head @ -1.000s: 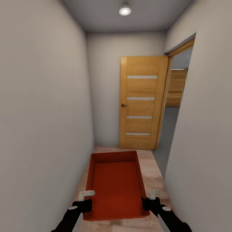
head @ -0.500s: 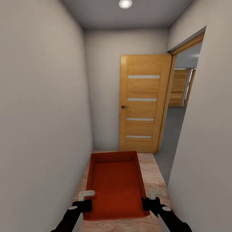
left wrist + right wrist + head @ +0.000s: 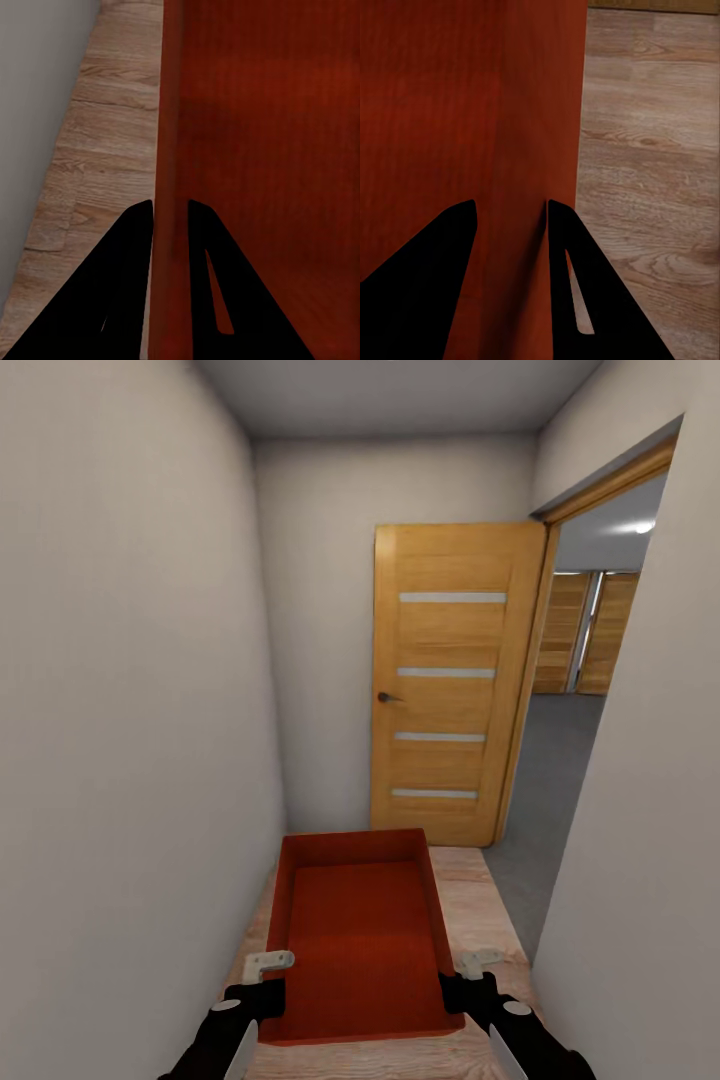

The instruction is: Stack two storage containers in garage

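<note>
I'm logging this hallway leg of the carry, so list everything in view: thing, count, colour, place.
storage container: one, orange-red, open-top and empty, held low in front of the robot over the wood floor.
wood floor: light plank, running down the hallway.
door: one, honey wood with four pale strips and a dark handle, swung open at the hallway's end.
doorway: one, on the right, grey floor and wood panels beyond.
walls: off-white, both sides.
left gripper: black with black fingers, clamped on the container's left wall.
right gripper: same, clamped on its right wall.
</note>
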You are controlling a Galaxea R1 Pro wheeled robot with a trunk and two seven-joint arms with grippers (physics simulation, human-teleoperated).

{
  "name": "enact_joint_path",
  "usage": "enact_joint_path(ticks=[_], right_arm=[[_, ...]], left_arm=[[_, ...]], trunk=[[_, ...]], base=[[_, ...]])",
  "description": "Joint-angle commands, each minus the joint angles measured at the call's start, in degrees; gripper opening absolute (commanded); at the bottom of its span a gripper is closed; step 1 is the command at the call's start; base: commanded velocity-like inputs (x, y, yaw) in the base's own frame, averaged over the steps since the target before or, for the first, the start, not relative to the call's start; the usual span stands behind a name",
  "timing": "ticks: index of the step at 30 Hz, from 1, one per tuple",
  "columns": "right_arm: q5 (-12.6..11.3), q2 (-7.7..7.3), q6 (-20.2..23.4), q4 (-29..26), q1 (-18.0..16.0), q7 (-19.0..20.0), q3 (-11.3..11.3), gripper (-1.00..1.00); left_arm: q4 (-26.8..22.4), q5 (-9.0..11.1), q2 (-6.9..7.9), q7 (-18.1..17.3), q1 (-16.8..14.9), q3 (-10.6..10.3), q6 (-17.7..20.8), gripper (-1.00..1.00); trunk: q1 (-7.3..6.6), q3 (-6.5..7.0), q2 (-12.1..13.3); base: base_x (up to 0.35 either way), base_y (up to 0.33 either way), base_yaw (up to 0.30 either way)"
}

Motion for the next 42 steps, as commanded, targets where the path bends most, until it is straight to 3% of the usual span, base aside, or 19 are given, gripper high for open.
enact_joint_path(ticks=[1,24,42], right_arm=[[-0.8,0.34,0.3,-0.5,0.0,2.7,-0.4,-1.00],[-0.8,0.34,0.3,-0.5,0.0,2.7,-0.4,-1.00],[-0.7,0.34,0.3,-0.5,0.0,2.8,-0.4,-1.00]], left_arm=[[0.0,-0.9,0.01,1.8,0.0,-0.2,0.5,-1.00],[1.1,-1.0,-0.01,1.8,0.0,-0.2,0.4,-1.00],[1.1,-1.0,0.01,1.8,0.0,-0.2,0.4,-1.00]], trunk=[[0.05,-0.02,0.0],[0.05,-0.02,0.0],[0.05,-0.02,0.0]], base=[[0.328,0.000,0.000],[0.328,-0.001,0.000],[0.328,-0.100,0.000]])
